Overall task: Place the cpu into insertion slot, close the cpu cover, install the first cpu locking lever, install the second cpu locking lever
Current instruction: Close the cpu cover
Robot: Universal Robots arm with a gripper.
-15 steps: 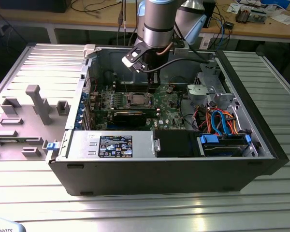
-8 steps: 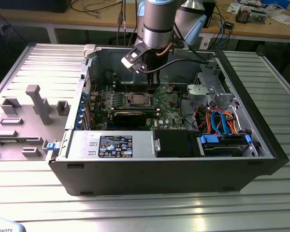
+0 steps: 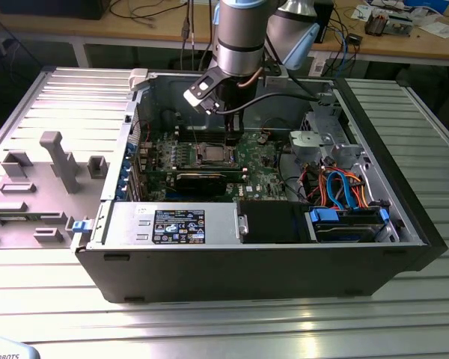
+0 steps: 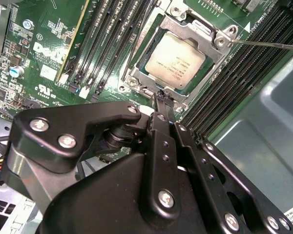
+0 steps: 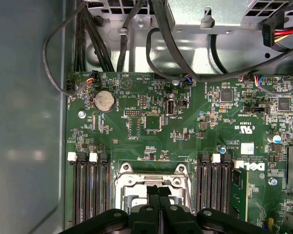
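Hiding one edge of the cpu cover (image 4: pixel 137 68), the hand (image 4: pixel 161 100) (clenched) hangs beside the cpu (image 4: pixel 176 61).

An open computer case (image 3: pixel 247 269) lay on a ribbed metal table (image 3: pixel 209 329). Inside it was a green motherboard (image 3: pixel 266 168), with a long black expansion card (image 3: pixel 202 179) along its near side. A grey power supply (image 3: pixel 172 223) sat against the near wall, toward the exterior view's left. Toward the exterior view's right, orange and blue cables (image 3: pixel 337 187) ran just near of a silvery drive cage (image 3: pixel 325 138). In the first wrist view, a coin battery (image 5: pixel 103 100) sat near a corner of the board, black memory slots (image 5: pixel 90 190) stood in rows, and black cables (image 5: pixel 161 44) looped past the board's edge. A grey moulded panel (image 3: pixel 45 179) lay flat beside the case, at the exterior view's left.
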